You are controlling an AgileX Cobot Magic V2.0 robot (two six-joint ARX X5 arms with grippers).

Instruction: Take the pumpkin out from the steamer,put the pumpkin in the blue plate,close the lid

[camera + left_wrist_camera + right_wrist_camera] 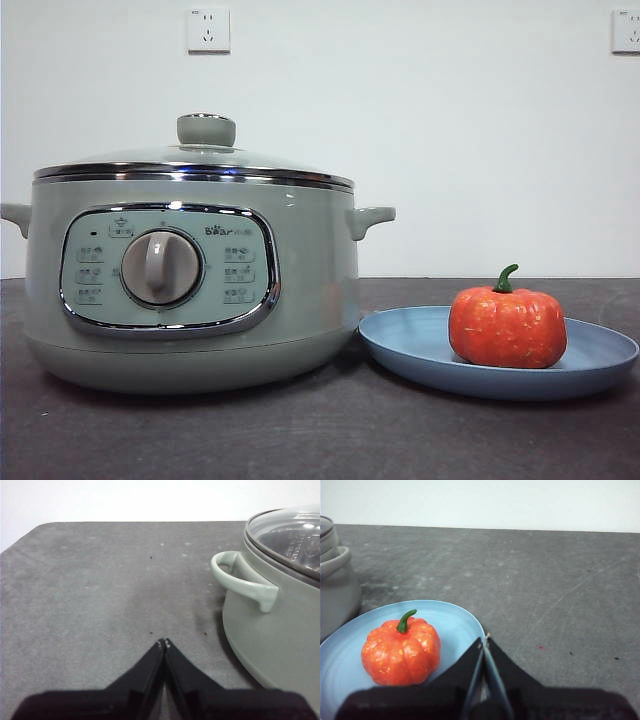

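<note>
The orange-red pumpkin [507,326] with a green stem sits upright in the blue plate [420,345], right of the sage-green steamer [190,290]. The glass lid [195,160] with its green knob rests shut on the steamer. My right gripper [485,641] is shut and empty, hovering beside the plate [455,620] near the pumpkin [401,651]. My left gripper [163,642] is shut and empty above bare table, apart from the steamer's side handle [242,582]. The lid [287,537] shows there too. Neither arm shows in the front view.
The dark grey table [320,440] carries the steamer and plate. A white wall stands behind with two sockets [208,30]. The steamer's other handle [332,562] shows at the edge of the right wrist view.
</note>
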